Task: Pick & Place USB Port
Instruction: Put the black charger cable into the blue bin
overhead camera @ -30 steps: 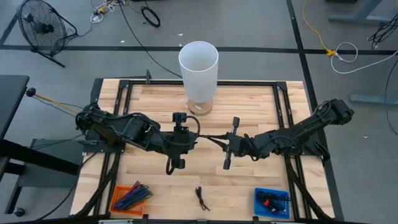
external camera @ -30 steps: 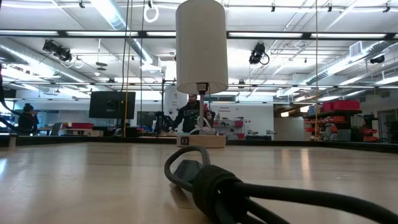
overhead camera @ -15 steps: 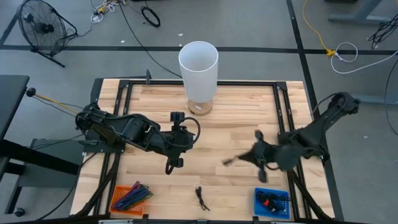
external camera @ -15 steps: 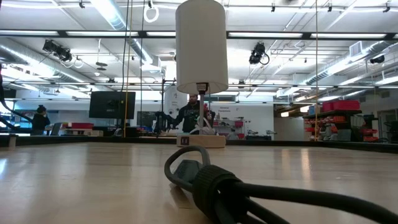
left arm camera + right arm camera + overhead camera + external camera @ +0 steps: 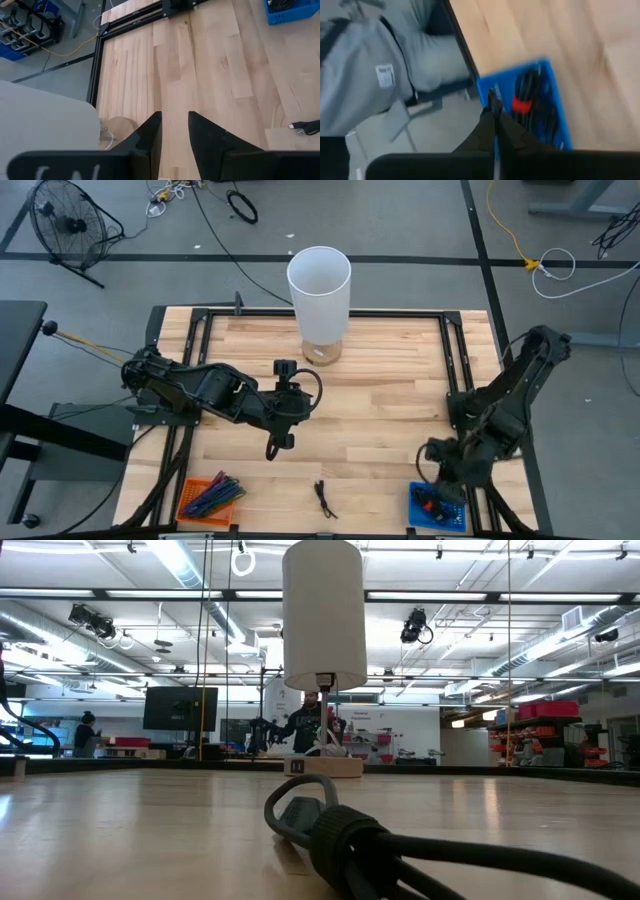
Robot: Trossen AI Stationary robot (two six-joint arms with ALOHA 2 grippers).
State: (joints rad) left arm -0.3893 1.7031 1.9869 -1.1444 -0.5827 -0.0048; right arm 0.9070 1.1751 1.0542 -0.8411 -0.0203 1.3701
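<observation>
A short black cable with a plug (image 5: pixel 322 497) lies flat on the wooden table near its front edge, large in the low view's foreground (image 5: pixel 335 835) and at the edge of the left wrist view (image 5: pixel 305 127). Which thing is the USB port I cannot tell. My left gripper (image 5: pixel 303 410) hangs over the table's middle, its fingers (image 5: pixel 150 132) slightly apart with bare wood between them. My right gripper (image 5: pixel 438 488) is shut (image 5: pixel 493 107) above the blue bin (image 5: pixel 456 517) at the front right. That bin (image 5: pixel 555 117) holds black cables and a red piece.
A tall white cylinder (image 5: pixel 319 278) on a round wooden base stands at the far middle of the table (image 5: pixel 322 610). An orange bin (image 5: pixel 196 506) with coloured sticks sits at the front left. A black frame (image 5: pixel 455 360) borders the table.
My right gripper has swung from the table's middle toward the near right corner, sinking and rolling over, and now hangs above the blue bin.
</observation>
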